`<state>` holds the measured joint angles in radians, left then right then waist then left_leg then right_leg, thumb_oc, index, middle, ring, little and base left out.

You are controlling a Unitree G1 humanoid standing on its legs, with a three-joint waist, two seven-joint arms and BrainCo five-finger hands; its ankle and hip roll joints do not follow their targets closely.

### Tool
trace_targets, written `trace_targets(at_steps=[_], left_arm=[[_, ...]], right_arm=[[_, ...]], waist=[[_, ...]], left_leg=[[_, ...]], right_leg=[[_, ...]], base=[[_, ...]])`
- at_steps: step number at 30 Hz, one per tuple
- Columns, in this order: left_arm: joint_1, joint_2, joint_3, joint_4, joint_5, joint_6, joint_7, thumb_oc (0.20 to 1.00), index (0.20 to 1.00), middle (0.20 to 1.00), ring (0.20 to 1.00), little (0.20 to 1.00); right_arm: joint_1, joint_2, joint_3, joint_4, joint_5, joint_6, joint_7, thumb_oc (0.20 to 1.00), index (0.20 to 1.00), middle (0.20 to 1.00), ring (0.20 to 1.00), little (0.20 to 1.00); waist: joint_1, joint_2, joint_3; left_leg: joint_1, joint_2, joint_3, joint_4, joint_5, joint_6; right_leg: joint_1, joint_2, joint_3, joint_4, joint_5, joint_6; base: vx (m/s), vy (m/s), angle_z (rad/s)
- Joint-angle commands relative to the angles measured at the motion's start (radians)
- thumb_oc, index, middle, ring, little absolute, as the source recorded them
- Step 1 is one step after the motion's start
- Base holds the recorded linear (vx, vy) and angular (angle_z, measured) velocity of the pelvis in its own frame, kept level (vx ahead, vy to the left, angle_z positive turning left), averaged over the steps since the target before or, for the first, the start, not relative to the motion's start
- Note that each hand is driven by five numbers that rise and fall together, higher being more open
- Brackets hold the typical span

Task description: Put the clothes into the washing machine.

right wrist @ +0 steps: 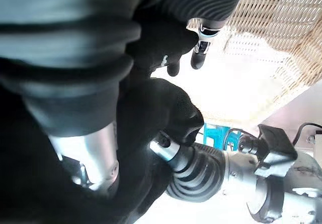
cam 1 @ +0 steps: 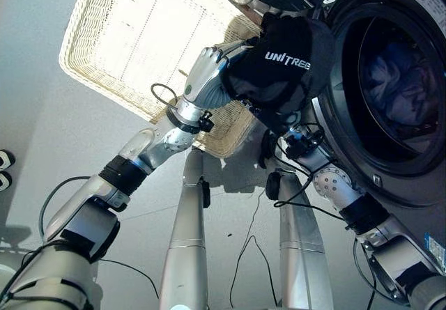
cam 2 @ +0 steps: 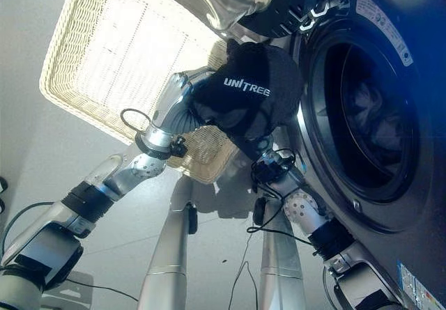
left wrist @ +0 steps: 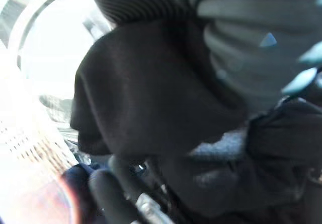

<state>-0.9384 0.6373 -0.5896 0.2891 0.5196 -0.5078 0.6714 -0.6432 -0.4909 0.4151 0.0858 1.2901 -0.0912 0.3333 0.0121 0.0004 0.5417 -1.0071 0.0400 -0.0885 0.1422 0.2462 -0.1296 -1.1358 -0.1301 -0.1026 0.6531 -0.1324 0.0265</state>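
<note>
Both arms reach up and meet at one black garment [cam 1: 282, 63], bunched between the left hand [cam 1: 209, 70] and right hand [cam 1: 282, 122], just beside the washing machine [cam 1: 418, 184] opening. Fingers are buried in cloth; the left hand is closed on it, the right hand's grip cannot be told. Behind them sits one wicker basket [cam 1: 125, 38]. Head views show clothes inside the drum.
</note>
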Motion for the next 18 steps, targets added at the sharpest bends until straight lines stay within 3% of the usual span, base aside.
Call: trace_targets(at_steps=[1, 9, 18], left_arm=[[-0.026, 0.005, -0.003, -0.060, 0.070, -0.018, 0.021, 0.200, 0.200, 0.200, 0.200, 0.200], [-0.043, 0.052, 0.003, -0.044, 0.083, -0.018, 0.033, 0.200, 0.200, 0.200, 0.200, 0.200], [-0.053, 0.056, -0.003, -0.045, 0.107, -0.028, 0.036, 0.200, 0.200, 0.200, 0.200, 0.200]], right_arm=[[-0.010, 0.002, -0.041, -0.139, 0.058, -0.002, 0.091, 1.000, 1.000, 1.000, 1.000, 1.000], [-0.005, -0.011, -0.060, -0.140, 0.196, 0.107, 0.244, 1.000, 1.000, 1.000, 1.000, 1.000], [0.009, 0.001, -0.072, -0.122, 0.238, 0.093, 0.225, 1.000, 1.000, 1.000, 1.000, 1.000]], waist=[[-0.005, -0.017, -0.022], [-0.003, -0.014, -0.022], [-0.004, -0.014, -0.022]], left_leg=[[0.017, -0.088, 0.040, 0.151, -0.150, 0.052], [0.026, -0.089, 0.039, 0.148, -0.153, 0.051], [0.024, -0.093, 0.039, 0.145, -0.150, 0.052]], right_leg=[[0.092, 0.030, -0.061, -0.283, 0.233, 0.117], [0.099, 0.026, -0.066, -0.289, 0.235, 0.119], [0.097, 0.026, -0.069, -0.293, 0.240, 0.119]], base=[[0.00, 0.000, 0.00], [0.00, -0.007, 0.03], [0.00, -0.001, 0.00]])
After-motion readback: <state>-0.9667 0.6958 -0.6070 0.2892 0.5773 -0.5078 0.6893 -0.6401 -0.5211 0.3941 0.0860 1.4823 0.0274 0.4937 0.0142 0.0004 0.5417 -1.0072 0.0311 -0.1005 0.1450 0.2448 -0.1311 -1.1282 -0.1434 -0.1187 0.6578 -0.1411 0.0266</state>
